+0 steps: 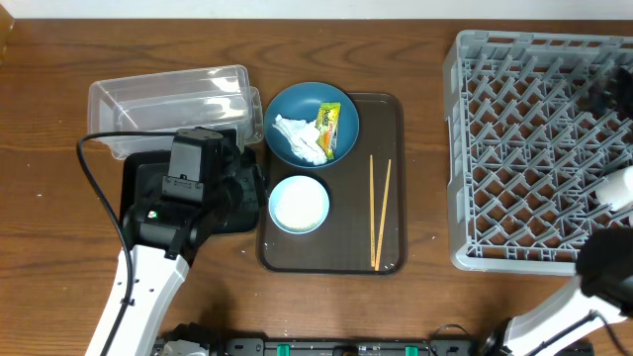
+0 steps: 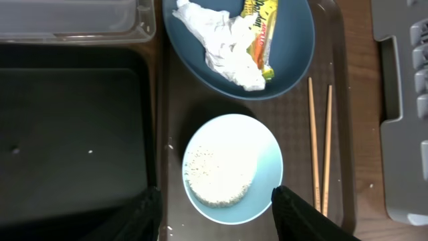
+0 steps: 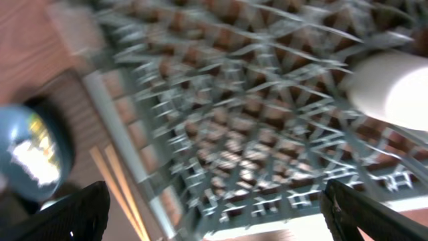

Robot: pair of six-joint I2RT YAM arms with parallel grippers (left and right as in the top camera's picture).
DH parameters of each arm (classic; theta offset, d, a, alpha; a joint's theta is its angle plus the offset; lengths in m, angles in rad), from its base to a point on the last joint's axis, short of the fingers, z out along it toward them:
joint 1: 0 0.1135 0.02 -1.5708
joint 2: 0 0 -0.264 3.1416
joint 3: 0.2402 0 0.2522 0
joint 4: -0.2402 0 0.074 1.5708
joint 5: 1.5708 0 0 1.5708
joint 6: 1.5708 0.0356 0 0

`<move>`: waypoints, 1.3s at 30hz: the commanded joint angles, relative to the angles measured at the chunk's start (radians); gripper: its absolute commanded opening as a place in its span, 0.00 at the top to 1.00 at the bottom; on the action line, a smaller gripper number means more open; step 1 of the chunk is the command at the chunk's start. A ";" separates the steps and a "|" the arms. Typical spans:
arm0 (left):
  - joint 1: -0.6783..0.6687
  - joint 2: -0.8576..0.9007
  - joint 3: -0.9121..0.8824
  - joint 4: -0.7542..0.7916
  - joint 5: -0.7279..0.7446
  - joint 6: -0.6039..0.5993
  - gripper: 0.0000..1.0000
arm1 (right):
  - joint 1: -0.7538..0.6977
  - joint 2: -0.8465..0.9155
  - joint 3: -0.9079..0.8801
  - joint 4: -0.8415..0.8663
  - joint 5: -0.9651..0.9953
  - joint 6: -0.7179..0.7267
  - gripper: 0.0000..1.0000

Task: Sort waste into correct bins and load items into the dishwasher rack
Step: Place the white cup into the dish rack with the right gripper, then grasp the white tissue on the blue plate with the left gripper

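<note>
Light blue bowl (image 2: 267, 181) with rice (image 2: 219, 175) between left fingers (image 2: 144, 217), spread, gripping nothing. Right fingers (image 3: 80, 214) released wide over dishwasher rack (image 3: 234, 100). Tissue (image 1: 300, 138), wrapper (image 1: 328, 124) in blue bowl-plate (image 1: 292, 104); 2 chopsticks (image 1: 373, 213) on brown tray (image 1: 346, 237).

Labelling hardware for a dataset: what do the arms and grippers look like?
Left arm and right arm each show a white link with black joints. The left wrist housing is black with a small green light; a black cable loops from it. The fingers are black.
</note>
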 commanded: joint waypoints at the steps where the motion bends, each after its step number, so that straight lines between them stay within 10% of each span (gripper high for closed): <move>1: 0.004 0.010 0.012 0.017 -0.034 0.023 0.44 | 0.091 -0.068 0.018 -0.029 -0.025 -0.032 0.01; 17: -0.027 0.402 0.341 -0.008 -0.026 0.108 0.44 | 0.458 -0.344 -0.325 0.023 0.108 0.019 0.01; 39: -0.126 0.825 0.342 0.373 -0.030 0.168 0.44 | 0.672 -0.543 -0.911 0.188 0.013 0.037 0.01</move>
